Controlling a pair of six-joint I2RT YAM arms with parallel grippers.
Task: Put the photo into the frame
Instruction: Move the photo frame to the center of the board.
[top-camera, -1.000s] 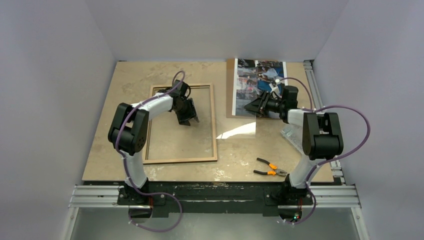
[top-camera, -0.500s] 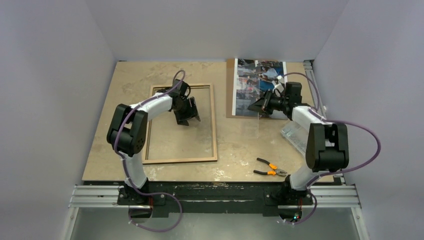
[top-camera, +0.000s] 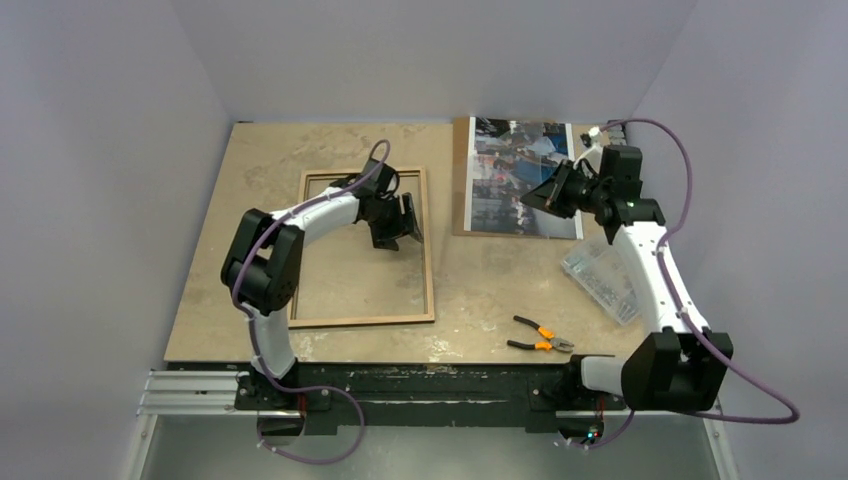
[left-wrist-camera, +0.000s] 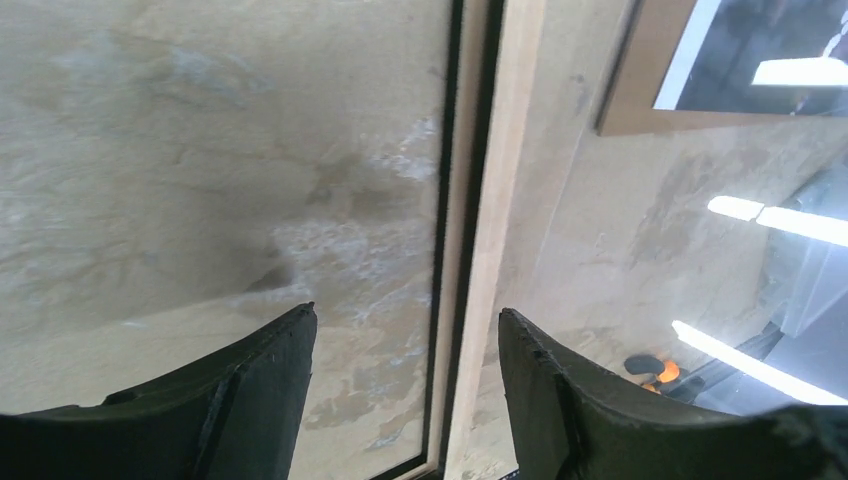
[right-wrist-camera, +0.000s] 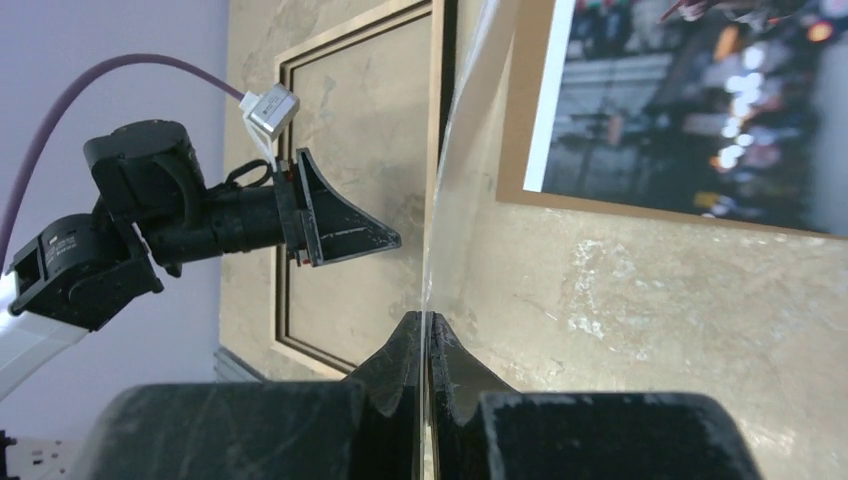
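Note:
The frame (top-camera: 428, 250) lies flat on the table, light wood back up. Its right rail shows in the left wrist view (left-wrist-camera: 490, 200). My left gripper (top-camera: 405, 225) is open and empty, its jaws either side of that rail from above (left-wrist-camera: 405, 315). The photo (top-camera: 520, 175) lies face up on the brown backing board (top-camera: 461, 180) at the back right. My right gripper (top-camera: 535, 197) hovers over the photo's near edge and is shut on a thin clear pane, seen edge-on in the right wrist view (right-wrist-camera: 440, 200). The pane is off the table.
Orange-handled pliers (top-camera: 540, 335) lie near the front edge, right of the frame. A clear plastic box (top-camera: 600, 280) sits at the right edge under my right arm. Walls close in the table on three sides.
My right arm has stretched up and back to the right, carrying the clear pane higher over the photo. My left gripper has moved right, over the frame's right rail.

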